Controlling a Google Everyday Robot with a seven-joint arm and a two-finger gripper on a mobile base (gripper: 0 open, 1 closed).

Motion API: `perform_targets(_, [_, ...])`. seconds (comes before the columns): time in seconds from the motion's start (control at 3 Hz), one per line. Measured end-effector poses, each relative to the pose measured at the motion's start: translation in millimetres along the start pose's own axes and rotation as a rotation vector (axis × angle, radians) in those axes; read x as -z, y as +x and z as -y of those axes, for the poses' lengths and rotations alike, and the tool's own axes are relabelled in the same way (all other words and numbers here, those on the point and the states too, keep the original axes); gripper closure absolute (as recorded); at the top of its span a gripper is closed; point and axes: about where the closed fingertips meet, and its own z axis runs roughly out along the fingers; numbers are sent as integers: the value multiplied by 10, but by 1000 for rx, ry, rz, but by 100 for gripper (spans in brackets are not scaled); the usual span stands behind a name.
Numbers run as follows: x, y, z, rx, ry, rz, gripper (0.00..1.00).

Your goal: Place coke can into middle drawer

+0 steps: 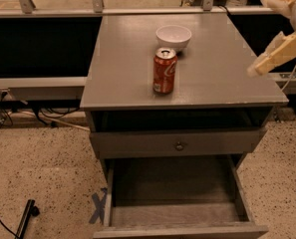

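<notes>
Camera view shows the gripper (256,35) at the right edge of the frame, hanging over the right rim of the grey cabinet top (122,68), its two cream fingers (279,54) spread apart with nothing between them. The coke can (165,70) stands upright on the cabinet top, well to the left of the gripper and slightly lower in the frame, near the front edge. Just behind the can, and also left of the gripper, sits a white bowl (173,36) (close to the can; I cannot tell whether they touch). Bare tabletop lies between gripper and can.

Below the gripper and to its left, under an open shelf gap, is the upper drawer front (137,143) with its small round knob (179,146), pushed in. Lower still, the middle drawer (172,215) is pulled out, its board bottom bare. Far left of the gripper, on the speckled floor, are a blue tape cross (97,208) and a black rod-like object (25,218)
</notes>
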Motion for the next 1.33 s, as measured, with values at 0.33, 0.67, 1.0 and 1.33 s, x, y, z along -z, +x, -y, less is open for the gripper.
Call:
perform_targets(0.33, [-397, -145, 158, -68, -73, 223, 0])
perform_targets(0.67, [-824, -262, 137, -139, -177, 334, 0])
perform_targets(1.0, [-1166, -324, 159, -192, -233, 386, 0])
perform_targets(1.33, [-1534, -228, 254, -259, -213, 407, 0])
